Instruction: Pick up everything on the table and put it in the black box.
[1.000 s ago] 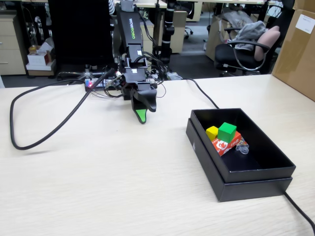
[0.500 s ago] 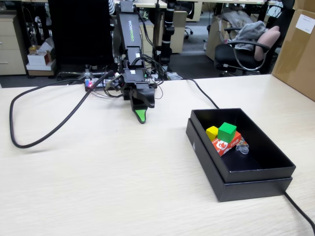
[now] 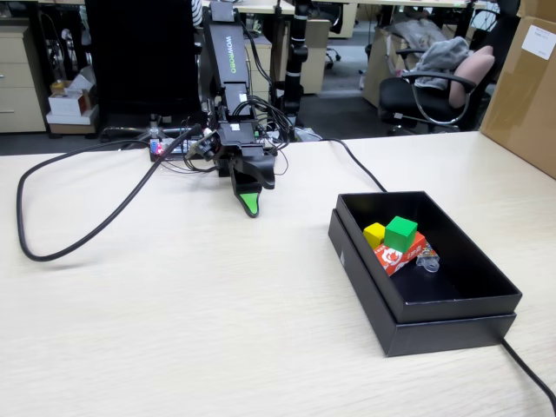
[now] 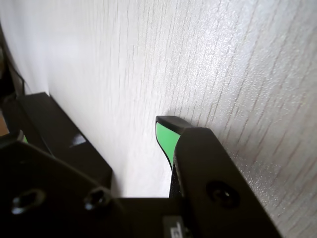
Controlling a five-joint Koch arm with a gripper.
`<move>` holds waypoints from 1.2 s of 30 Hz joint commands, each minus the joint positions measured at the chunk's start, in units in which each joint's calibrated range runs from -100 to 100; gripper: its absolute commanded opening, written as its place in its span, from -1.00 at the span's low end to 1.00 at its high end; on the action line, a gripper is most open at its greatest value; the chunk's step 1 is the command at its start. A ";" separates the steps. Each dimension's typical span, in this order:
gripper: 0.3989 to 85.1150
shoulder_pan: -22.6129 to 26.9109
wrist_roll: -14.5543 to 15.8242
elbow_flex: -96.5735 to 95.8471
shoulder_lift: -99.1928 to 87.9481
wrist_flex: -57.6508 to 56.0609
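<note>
In the fixed view, starting at the left, a thick black cable (image 3: 82,204) is being seen looping across the wide light beige wood-grain surface (image 3: 174,321), which is otherwise bare on this side.

Further right, near the back of the surface, the black hobby arm with green lettering (image 3: 228,65) is being held folded low, and its gripper (image 3: 249,204) is being pointed down toward the surface, well apart from the box. Nothing is being carried. The jaws are apart: in the fixed view only one green-tipped finger is being shown, but in the wrist view both jaws are being seen, one at the centre and the other at the lower left.

At the right, the shallow matte black cardboard box (image 3: 452,300) is being seen sitting in its slightly wider black tray. Inside it, toward the left wall, the small yellow cube (image 3: 374,234) is lying just beside the small green cube (image 3: 401,233), and both are resting on or against the red rectangular carton with white print (image 3: 398,254). A small clear-wrapped item (image 3: 426,258) is also lying there.

No loose object is being shown on the surface outside the box, so the task is being judged essentially complete; at most, the arm's parking is left.
</note>
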 commanded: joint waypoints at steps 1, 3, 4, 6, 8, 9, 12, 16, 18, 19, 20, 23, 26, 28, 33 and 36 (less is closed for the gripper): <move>0.17 -0.34 1.61 -0.86 0.04 -0.67; 0.17 -0.44 2.15 -0.86 0.04 -0.67; 0.17 -0.49 2.25 -0.86 0.04 -0.67; 0.17 -0.49 2.25 -1.04 0.04 -0.67; 0.16 -0.49 2.25 -1.13 -0.08 -0.67; 0.16 -0.54 2.25 -1.13 -0.08 -0.67; 0.16 -0.49 2.20 -1.22 -0.19 -0.67; 0.16 -0.54 2.20 -1.22 -0.19 -0.76; 0.15 -0.54 2.20 -1.22 -0.19 -0.76; 0.15 -0.54 2.20 -1.22 -0.19 -0.67; 0.15 -0.54 2.20 -1.22 -0.19 -0.76; 0.15 -0.54 2.20 -1.31 -0.19 -0.76; 0.15 -0.54 2.20 -1.22 -0.08 -0.76; 0.15 -0.54 2.20 -1.22 -0.19 -0.67; 0.15 -0.54 2.20 -1.22 -0.19 -0.76; 0.15 -0.54 2.20 -1.31 -0.19 -0.76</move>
